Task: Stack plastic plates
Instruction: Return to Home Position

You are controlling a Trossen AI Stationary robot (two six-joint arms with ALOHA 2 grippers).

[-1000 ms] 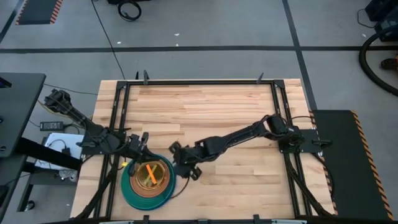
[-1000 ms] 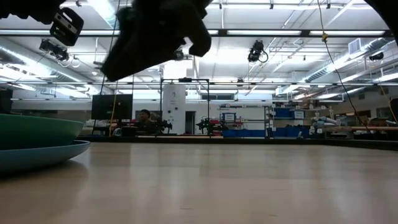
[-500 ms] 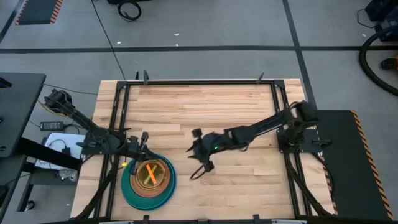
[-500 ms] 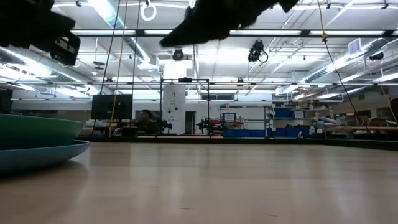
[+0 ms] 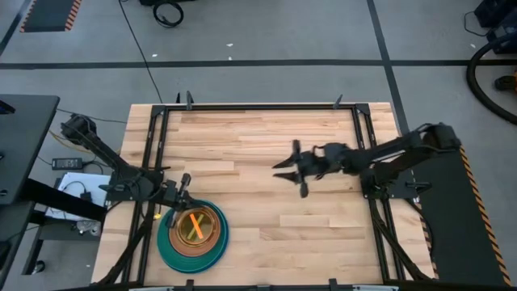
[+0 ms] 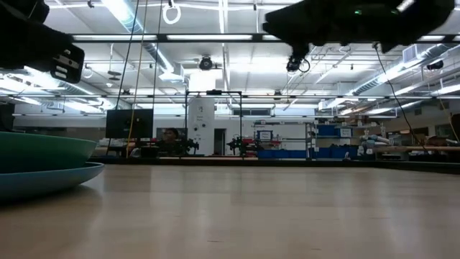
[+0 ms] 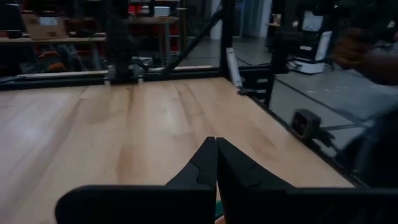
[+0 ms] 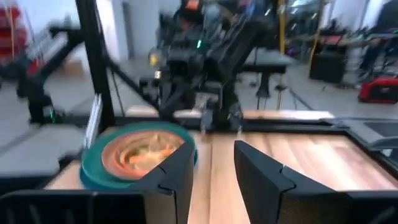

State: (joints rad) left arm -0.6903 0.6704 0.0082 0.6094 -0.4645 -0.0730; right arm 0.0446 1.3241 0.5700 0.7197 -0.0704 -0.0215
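Observation:
The plastic plates sit nested in one stack (image 5: 192, 234) near the table's near-left corner, with a wide teal rim outside, tan-brown inside it and orange at the centre. The low view shows a teal plate (image 6: 43, 152) resting in a blue one (image 6: 50, 180). My left gripper (image 5: 184, 181) is shut and hovers just beyond the stack's far edge; in its wrist view the fingers (image 7: 216, 146) meet over bare table. My right gripper (image 5: 283, 167) is open, raised above the table's middle-right, and faces the stack (image 8: 137, 155) from a distance.
A black metal frame (image 5: 258, 107) runs along the table's edges. Bare wooden tabletop (image 5: 266, 234) lies between the stack and my right arm. The room beyond holds racks and equipment (image 6: 287, 144).
My right gripper has drawn away from the stack's right side, travelling toward the table's right and far edges and rising out of the low view's centre. The stack has stayed where it was.

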